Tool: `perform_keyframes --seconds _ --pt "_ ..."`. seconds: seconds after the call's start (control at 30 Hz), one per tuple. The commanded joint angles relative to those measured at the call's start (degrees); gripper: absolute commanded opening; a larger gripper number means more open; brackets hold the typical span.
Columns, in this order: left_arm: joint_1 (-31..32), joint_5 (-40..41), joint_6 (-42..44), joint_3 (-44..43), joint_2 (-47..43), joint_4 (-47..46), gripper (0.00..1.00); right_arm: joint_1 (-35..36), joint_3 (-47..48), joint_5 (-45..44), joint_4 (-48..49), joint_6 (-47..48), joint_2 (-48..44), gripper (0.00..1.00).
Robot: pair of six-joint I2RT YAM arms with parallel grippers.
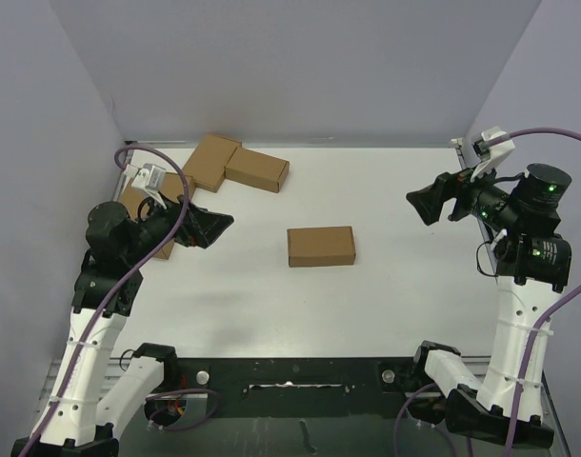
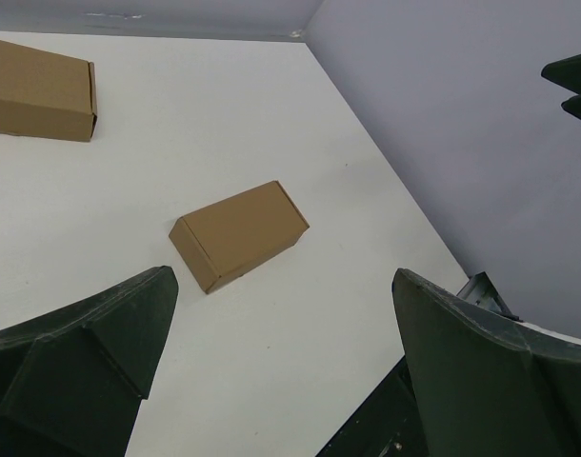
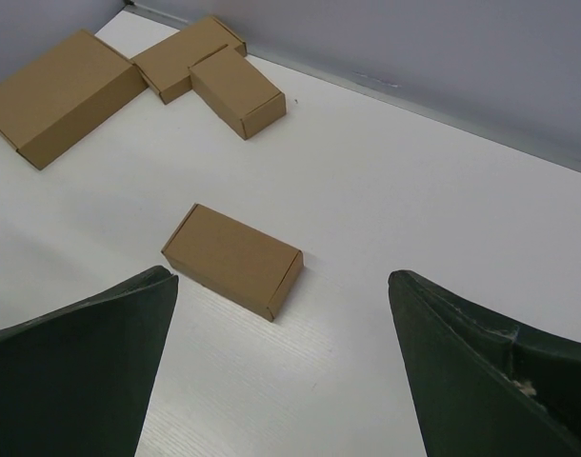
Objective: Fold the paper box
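Observation:
The paper box [image 1: 320, 246] is a small closed brown carton lying flat in the middle of the white table, also seen in the left wrist view [image 2: 238, 233] and the right wrist view [image 3: 231, 259]. My left gripper [image 1: 210, 227] hovers to its left, open, nothing between its fingers [image 2: 283, 281]. My right gripper [image 1: 426, 205] hangs off to the right of the box, raised above the table, jaws wide apart and empty [image 3: 281, 278]. Neither gripper touches the box.
Two small brown cartons [image 1: 211, 160] [image 1: 257, 171] touch at a corner at the back left. A larger flat carton [image 3: 62, 90] lies by the left wall, partly under my left arm. Lavender walls close in the table's back and sides. A black rail [image 1: 290, 381] runs along the near edge.

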State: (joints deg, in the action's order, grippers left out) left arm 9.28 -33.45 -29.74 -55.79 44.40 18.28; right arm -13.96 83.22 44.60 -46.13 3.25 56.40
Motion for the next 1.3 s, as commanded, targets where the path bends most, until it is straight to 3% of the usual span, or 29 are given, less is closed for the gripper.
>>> perform_keyframes --seconds 0.0,1.27 --pt "-0.2 -0.1 0.4 -1.3 0.3 -2.2 0.98 0.0 0.4 -1.5 2.1 -1.9 -0.2 0.98" --pt "-0.2 -1.0 1.0 -2.7 3.7 -4.2 0.98 0.2 0.0 -3.5 1.8 0.1 0.5 0.98"
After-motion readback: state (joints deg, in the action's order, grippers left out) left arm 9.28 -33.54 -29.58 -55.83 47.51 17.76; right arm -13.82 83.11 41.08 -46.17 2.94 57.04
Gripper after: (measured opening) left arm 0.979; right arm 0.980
